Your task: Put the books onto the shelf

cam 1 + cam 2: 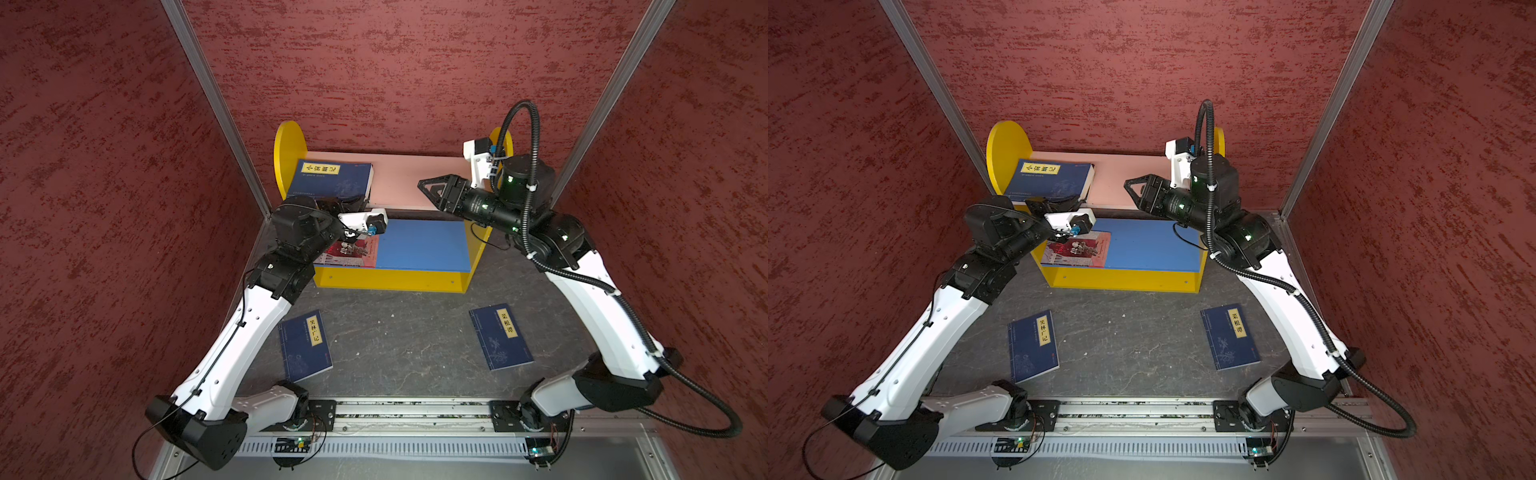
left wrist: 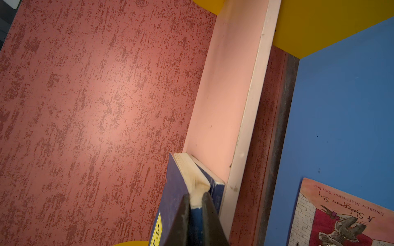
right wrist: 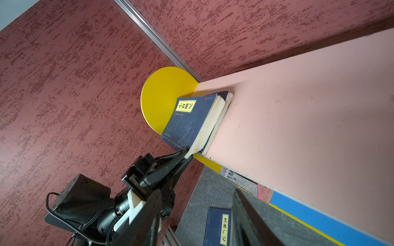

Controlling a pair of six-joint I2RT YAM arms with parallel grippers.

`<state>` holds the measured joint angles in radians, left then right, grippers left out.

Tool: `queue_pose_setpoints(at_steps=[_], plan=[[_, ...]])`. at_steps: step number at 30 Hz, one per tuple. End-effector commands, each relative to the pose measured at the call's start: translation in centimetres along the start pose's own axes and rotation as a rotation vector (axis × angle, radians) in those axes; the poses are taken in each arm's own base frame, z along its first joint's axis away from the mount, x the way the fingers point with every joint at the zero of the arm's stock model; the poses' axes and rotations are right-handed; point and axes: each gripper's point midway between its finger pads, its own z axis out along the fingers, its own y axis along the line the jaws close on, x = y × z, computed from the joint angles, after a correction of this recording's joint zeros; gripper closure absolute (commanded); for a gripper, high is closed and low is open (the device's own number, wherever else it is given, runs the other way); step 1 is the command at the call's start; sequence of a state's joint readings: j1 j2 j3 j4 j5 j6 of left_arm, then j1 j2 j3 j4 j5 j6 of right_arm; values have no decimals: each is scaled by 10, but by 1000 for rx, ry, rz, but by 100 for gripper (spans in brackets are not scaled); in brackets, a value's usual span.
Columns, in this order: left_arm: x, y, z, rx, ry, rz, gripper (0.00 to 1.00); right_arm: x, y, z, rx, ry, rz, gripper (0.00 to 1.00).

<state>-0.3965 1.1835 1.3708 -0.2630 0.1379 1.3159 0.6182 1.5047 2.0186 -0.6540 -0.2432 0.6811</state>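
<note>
Two navy paperbacks lie stacked at the left end of the pale pink upper board of the shelf, against its round-topped yellow side panel. The left gripper is clenched on the front corner of the top navy book. Its dark tapered fingers pinch the matte cover and cream page block, and the pages bow where they are pinched. The lower navy book rests flat on the board. A red book with a glossy illustrated cover lies flat at the left end of the smooth blue lower board. The right gripper hangs over the pink board's right half, jaws parted and empty. On the dark, stone-veined tabletop, one navy book lies toward the left edge. Another navy book lies toward the right edge.
</note>
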Motion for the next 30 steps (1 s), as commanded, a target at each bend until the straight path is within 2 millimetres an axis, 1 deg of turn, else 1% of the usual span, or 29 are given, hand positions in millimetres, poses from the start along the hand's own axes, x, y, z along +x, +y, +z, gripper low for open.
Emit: queue_pose_setpoints(at_steps=[1, 2, 3, 4, 5, 7, 9, 10, 12, 17, 19, 20, 24, 26, 30], plan=[[10, -16, 4, 43, 51, -24, 100, -2, 8, 1, -37, -10, -6, 46], [10, -17, 5, 44, 52, -24, 100, -2, 8, 1, -37, -8, -6, 46], [10, -18, 7, 47, 55, -23, 95, -2, 8, 1, -38, -9, -6, 46], [10, -20, 9, 53, 56, -24, 80, -2, 9, 1, -38, -10, -6, 46], [9, -21, 9, 58, 56, -24, 68, -2, 9, 1, -38, -9, -6, 46], [7, -22, 9, 63, 54, -25, 49, -3, 9, -1, -36, -11, -6, 46], [6, -23, 8, 66, 53, -25, 34, -2, 9, -1, -37, -11, -6, 46], [5, -24, 6, 71, 54, -25, 28, -2, 9, -1, -38, -10, -7, 46], [3, -25, 1, 79, 52, -35, 21, -3, 10, -2, -42, -11, -7, 46], [-4, -24, -20, 91, 56, -81, 9, -3, 10, -6, -42, -20, -11, 45], [-4, -15, -27, 71, 70, -128, 4, -3, 10, -7, -40, -22, -13, 45], [-3, -6, -31, 50, 82, -166, 3, -3, 10, -7, -39, -23, -14, 45], [-3, 28, -48, -22, 103, -342, 3, -2, 9, -6, -40, -23, -12, 45], [-1, 39, -57, -44, 109, -435, 4, -3, 9, -6, -40, -24, -12, 45], [8, 50, -71, -69, 115, -577, 8, -3, 10, -8, -40, -27, -12, 45]])
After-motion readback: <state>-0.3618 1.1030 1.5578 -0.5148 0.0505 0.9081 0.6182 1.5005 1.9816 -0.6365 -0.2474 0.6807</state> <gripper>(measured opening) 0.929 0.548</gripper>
